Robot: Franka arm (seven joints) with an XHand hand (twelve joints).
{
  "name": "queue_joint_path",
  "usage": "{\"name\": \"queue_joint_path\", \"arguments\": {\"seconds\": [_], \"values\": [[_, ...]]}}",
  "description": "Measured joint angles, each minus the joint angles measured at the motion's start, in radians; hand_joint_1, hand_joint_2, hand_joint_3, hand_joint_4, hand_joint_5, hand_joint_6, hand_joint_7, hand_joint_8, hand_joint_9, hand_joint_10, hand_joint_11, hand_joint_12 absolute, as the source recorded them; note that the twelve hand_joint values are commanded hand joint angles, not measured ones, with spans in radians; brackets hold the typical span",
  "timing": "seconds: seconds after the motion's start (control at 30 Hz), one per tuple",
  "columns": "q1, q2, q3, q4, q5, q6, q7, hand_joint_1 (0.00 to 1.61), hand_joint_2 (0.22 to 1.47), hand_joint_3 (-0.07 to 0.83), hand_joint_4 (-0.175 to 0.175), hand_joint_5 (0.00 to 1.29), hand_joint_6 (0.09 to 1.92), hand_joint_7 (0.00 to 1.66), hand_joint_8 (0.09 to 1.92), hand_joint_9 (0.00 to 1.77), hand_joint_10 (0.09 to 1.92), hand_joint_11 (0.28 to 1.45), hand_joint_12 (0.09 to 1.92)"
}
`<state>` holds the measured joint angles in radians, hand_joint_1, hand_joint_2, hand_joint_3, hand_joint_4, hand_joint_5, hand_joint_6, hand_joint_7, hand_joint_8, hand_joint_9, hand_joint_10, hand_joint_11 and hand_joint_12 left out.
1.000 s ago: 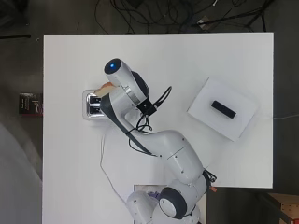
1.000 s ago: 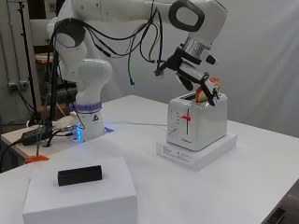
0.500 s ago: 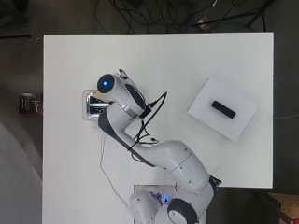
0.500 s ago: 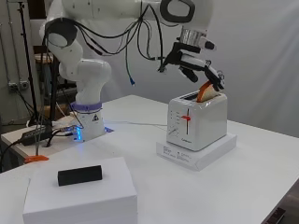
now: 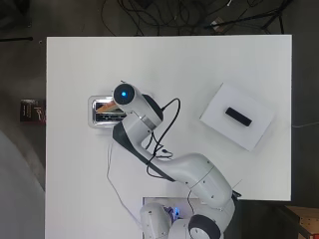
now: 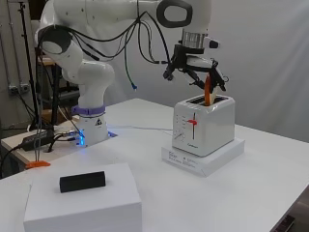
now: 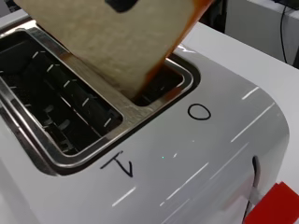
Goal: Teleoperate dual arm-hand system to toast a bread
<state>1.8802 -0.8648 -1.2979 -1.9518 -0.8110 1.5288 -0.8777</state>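
The white toaster point(image 6: 205, 123) stands on a flat white block point(image 6: 203, 158) at the table's left in the overhead view point(image 5: 102, 118). My hand point(image 6: 194, 65) hovers directly above it, shut on the top of a bread slice point(image 6: 207, 91) with an orange-brown crust. The slice hangs nearly upright. In the wrist view the bread slice point(image 7: 117, 42) has its lower corner inside one slot point(image 7: 161, 86), while the other slot point(image 7: 60, 109) holds nothing. A dark fingertip point(image 7: 122, 4) presses the slice's face. The toaster's red lever point(image 6: 194, 121) is up.
A white box point(image 6: 82, 203) carrying a black bar point(image 6: 82, 181) sits near the table's front in the side view, at the right in the overhead view point(image 5: 238, 115). The arm's base point(image 6: 89, 123) with cables stands at the left. Bare tabletop point(image 5: 174, 64) surrounds the toaster.
The hand has swung the slice from a tilt at the toaster's far side to nearly upright over a slot, and its lower corner is now in the slot.
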Motion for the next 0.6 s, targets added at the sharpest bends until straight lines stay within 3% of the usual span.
{"name": "queue_joint_path", "arguments": {"seconds": [0.1, 0.23, 0.33, 0.43, 0.5, 0.6], "values": [[-0.005, -0.02, 0.021, -0.034, 0.003, 0.046, -0.104, 1.23, 1.15, -0.001, -0.121, 0.77, 1.21, 1.1, 0.87, 1.34, 0.09, 0.81, 0.09], [-0.026, -0.049, 0.065, -0.076, 0.01, 0.104, -0.179, 1.22, 1.16, 0.001, -0.106, 0.74, 1.32, 1.08, 0.86, 1.32, 0.09, 0.78, 0.09], [-0.042, -0.046, 0.063, -0.08, -0.001, 0.126, -0.14, 1.21, 1.16, 0.0, -0.106, 0.75, 1.37, 1.08, 0.79, 1.27, 0.09, 0.76, 0.09], [-0.066, -0.034, 0.062, -0.092, -0.008, 0.157, -0.023, 1.34, 1.14, 0.002, -0.164, 0.71, 1.41, 1.01, 0.86, 1.07, 0.74, 0.75, 0.09], [-0.085, -0.032, 0.054, -0.095, -0.009, 0.169, 0.053, 1.35, 1.14, 0.002, -0.173, 0.7, 1.42, 0.99, 0.88, 1.04, 0.87, 0.76, 0.09], [-0.092, -0.03, 0.037, -0.083, -0.002, 0.176, 0.079, 1.36, 1.14, 0.001, -0.175, 0.7, 1.44, 0.99, 0.89, 1.02, 0.9, 0.76, 0.09]]}}
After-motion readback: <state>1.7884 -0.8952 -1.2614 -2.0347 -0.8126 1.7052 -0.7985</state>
